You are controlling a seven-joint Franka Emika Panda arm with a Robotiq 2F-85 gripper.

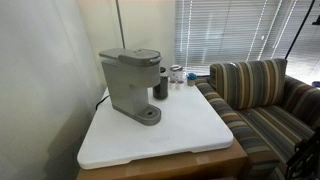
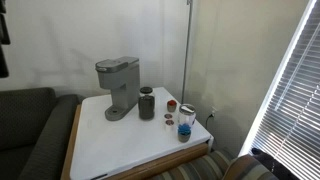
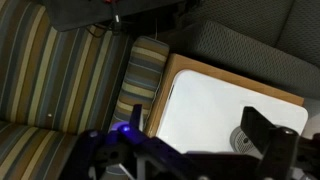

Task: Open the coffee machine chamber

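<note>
Wrist view: gripper [image 3: 185,150] spread, empty, well apart from coffee machine [image 1: 128,85]; chamber [image 1: 130,54] lid down, opening not yet begun.

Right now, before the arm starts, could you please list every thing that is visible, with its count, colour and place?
coffee machine: one, grey, on the table near the wall
chamber lid: one, grey, on top of the machine, down
jar: one, dark, beside the machine
small containers: about five, one with a red top, past the jar; too small to identify
table: one, white top, wooden edge
striped sofa: one, brown and blue stripes, beside the table
grey sofa: one, dark grey, at another side of the table
blinds: one set, pale, over the window
pole: one, thin, behind the table
gripper: one, dark, blurred, bottom of the wrist view; open
</note>
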